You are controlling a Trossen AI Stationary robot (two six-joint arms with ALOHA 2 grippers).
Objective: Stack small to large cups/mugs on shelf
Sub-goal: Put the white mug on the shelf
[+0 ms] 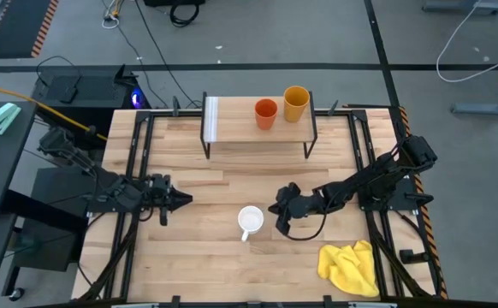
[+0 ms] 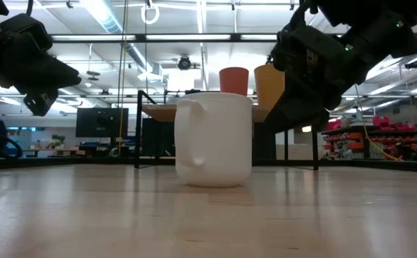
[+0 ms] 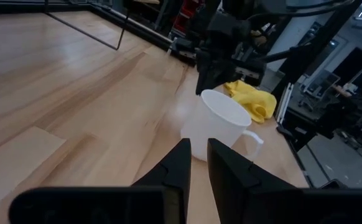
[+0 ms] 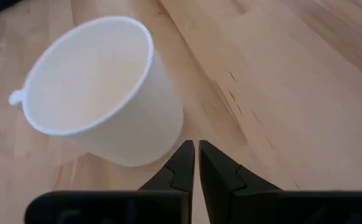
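A stiff, smooth, likely light white mug (image 1: 250,222) stands on the surface, best gripped by its rim, beside the right pincer (image 1: 276,208), fingers nearly closed, empty.

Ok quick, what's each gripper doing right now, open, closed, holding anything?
Left gripper: fingers nearly together, holding nothing, short of the white mug.
Right gripper: shut, empty, right beside the mug.

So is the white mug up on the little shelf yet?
No, the white mug stands on the table, while the shelf holds an orange cup and a yellow-orange one.
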